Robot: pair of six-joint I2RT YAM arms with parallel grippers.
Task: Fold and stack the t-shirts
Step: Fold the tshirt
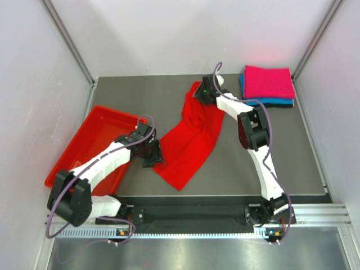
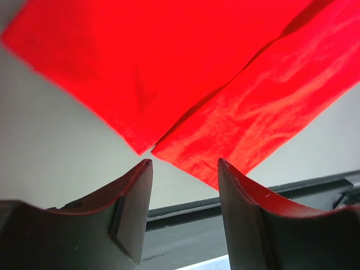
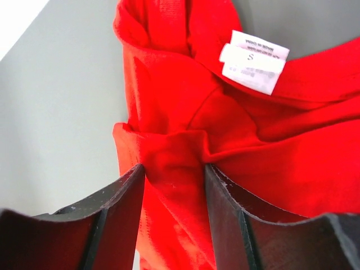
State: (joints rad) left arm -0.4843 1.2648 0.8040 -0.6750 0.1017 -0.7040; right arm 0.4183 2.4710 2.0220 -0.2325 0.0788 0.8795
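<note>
folding bright red cloth t-shirt (image 1: 191,140) | right gripper (image 3: 173,167) part open over cloth | left gripper (image 2: 184,164) apart, empty | next: likely grab hem

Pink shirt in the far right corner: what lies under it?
A folded teal shirt; only its near and left edges show under the pink shirt. A dark folded layer shows below it at the near edge.

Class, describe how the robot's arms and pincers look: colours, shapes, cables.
The left arm and right arm are white shells with black joints; a greyish-purple cable loops along each. The left pincer and right pincer have dark, curved, tapering fingers. A green light glows near the right wrist.
</note>
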